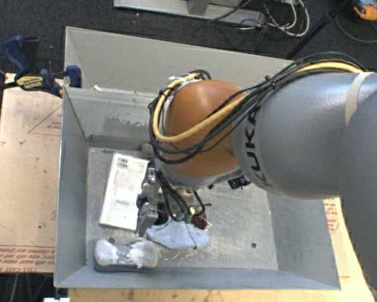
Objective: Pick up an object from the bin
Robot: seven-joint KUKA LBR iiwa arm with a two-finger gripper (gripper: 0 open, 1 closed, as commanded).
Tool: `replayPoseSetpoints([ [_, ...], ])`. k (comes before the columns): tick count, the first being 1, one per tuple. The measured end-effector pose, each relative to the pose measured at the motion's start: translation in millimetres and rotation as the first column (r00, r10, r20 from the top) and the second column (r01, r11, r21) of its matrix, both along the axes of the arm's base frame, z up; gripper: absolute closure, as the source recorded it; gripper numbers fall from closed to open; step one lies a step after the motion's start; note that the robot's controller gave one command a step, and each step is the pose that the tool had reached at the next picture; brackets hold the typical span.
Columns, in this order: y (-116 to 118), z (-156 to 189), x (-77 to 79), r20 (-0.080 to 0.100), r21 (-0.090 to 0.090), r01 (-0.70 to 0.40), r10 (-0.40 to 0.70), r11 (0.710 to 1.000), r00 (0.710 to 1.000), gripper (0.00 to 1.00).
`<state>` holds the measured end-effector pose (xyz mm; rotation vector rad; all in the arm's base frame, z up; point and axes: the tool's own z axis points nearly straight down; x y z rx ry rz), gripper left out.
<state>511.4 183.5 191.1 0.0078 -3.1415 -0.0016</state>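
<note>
pale blue-white crumpled wad (181, 237) sits mid-front on the bin (245, 247) floor, gripper (150, 213) low between it and a flat white box (123, 190), open or closed can't tell.

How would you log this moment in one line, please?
arm low in bin | below: pale cloth | left: white packet | front-left: grey-white bundle | grasp: unclear

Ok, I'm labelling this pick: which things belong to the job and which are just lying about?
Job: gripper, grey bin, flat white packet and crumpled pale cloth beside it.
Lying about: wrapped grey-white bundle at the bin's lower-left corner.
</note>
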Motion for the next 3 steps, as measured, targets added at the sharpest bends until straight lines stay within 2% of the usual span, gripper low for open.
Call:
replayPoseSetpoints([
  [3, 0.0, 0.0, 0.0, 0.0, 0.0, 0.0, 0.0, 1.0, 1.0, 1.0],
])
